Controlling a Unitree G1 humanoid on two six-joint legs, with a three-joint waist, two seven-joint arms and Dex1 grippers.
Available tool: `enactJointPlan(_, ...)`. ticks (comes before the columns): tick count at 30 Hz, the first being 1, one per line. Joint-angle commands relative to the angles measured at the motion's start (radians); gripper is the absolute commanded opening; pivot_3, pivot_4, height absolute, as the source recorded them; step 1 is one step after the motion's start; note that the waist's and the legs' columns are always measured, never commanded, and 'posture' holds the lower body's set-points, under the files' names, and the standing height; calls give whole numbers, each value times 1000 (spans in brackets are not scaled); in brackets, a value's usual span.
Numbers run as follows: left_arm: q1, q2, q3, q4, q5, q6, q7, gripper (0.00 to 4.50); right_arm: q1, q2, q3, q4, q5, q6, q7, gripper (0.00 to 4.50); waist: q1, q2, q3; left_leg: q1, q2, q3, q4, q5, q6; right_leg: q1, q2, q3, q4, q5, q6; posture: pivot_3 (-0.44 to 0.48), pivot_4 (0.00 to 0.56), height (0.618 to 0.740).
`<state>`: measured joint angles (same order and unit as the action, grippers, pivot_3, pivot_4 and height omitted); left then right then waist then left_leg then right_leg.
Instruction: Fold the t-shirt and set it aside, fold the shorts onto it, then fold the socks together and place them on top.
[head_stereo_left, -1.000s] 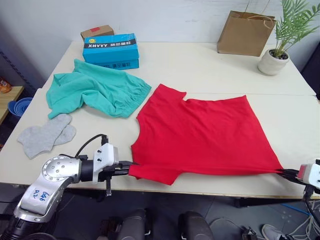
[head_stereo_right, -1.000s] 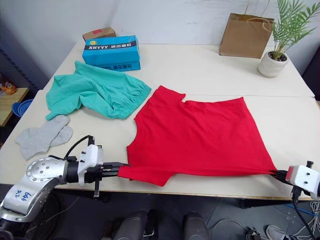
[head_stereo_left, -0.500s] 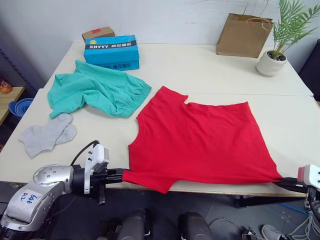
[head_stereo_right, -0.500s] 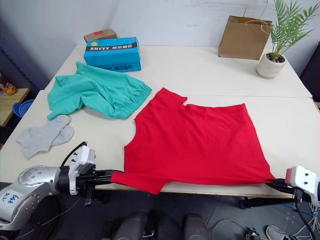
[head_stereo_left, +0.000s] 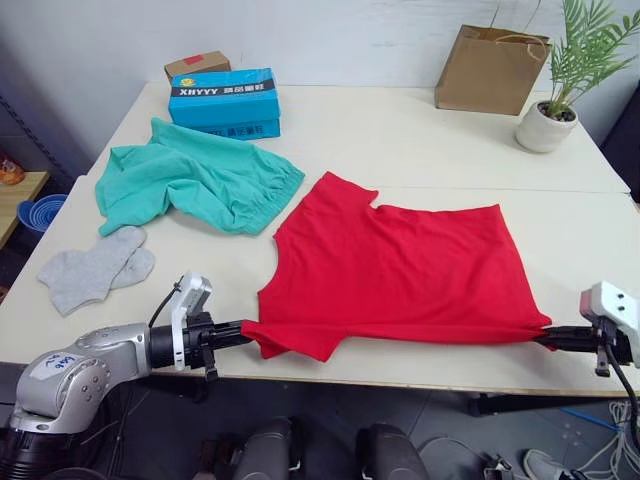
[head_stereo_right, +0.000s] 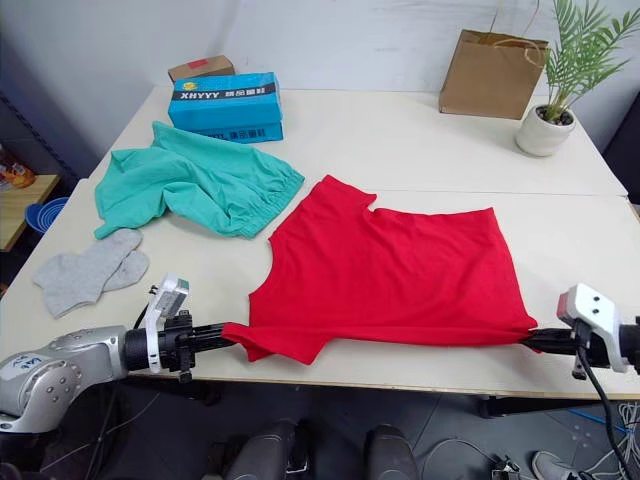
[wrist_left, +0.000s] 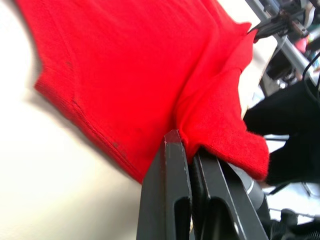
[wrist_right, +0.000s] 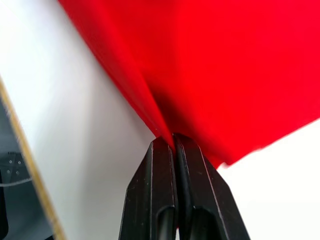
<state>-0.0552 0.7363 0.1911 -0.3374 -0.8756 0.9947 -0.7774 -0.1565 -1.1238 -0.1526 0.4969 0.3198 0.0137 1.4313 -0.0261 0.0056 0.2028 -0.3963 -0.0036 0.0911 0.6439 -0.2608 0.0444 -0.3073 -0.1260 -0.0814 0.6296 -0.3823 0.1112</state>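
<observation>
Here the left gripper (head_stereo_left: 238, 331) has its two black fingers pinched flat on the near sleeve edge of the t-shirt (head_stereo_left: 400, 270), with no gap showing between them in the left wrist view, where red cloth bunches out over the fingertips (wrist_left: 175, 145). The right gripper (head_stereo_left: 545, 338), at the lower right of the head view, is likewise closed tight on the hem corner, and the fabric runs from it in a taut fold line. With both near corners held at the front edge of the table (head_stereo_left: 400, 130), the shirt's lower border is drawn into a nearly straight line between the two arms; that looks like drawing the near edge taut to spread the shirt flat, so the first fold seems not yet begun. The rest of the shirt lies flat in the middle of the frame, neck opening toward the left. The shorts (head_stereo_left: 195, 180) lie rumpled in the upper left, just beside the shirt's shoulder but not overlapping it, and the socks (head_stereo_left: 95, 268) lie side by side at the left edge, well apart from the shirt, presumably waiting their turn. A blue box (head_stereo_left: 222, 102), a paper bag (head_stereo_left: 492, 68) and a potted plant (head_stereo_left: 560, 90) stand along the far edge, well apart from the fold.
</observation>
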Motion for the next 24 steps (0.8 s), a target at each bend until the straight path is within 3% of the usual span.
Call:
enactJointPlan(1,2,-5,39,2,-31,22,16,36,-16,-18,1,-44,1,66,22,0,0,0,0,0,0,0,0,0,0,0,0,0,-1,0,0,0,150,740)
enactJointPlan(6,36,19,22,-23,12,-28,-30,36,70,-98,-47,-194,60,281,92,0,7,1,0,-4,0,0,-1,-2,0,-2,0,-1,-3,1,1,0,150,740)
enactJointPlan(13,106,88,-59,-67,111,-199,-198,36,243,-165,-114,-310,65,367,103,0,7,0,0,-8,0,0,-4,-5,0,-6,0,-1,-9,1,3,0,150,740)
enactJointPlan(18,106,91,-62,-52,120,-221,-219,36,269,-162,-151,-330,83,411,97,0,7,0,0,-8,0,1,-6,-4,0,-6,0,-1,-11,1,3,0,150,740)
enactJointPlan(24,87,75,-14,-17,61,-151,-186,36,199,-166,-141,-296,85,435,99,0,1,0,0,-8,0,1,-9,-3,0,-7,0,-1,-11,1,3,0,150,740)
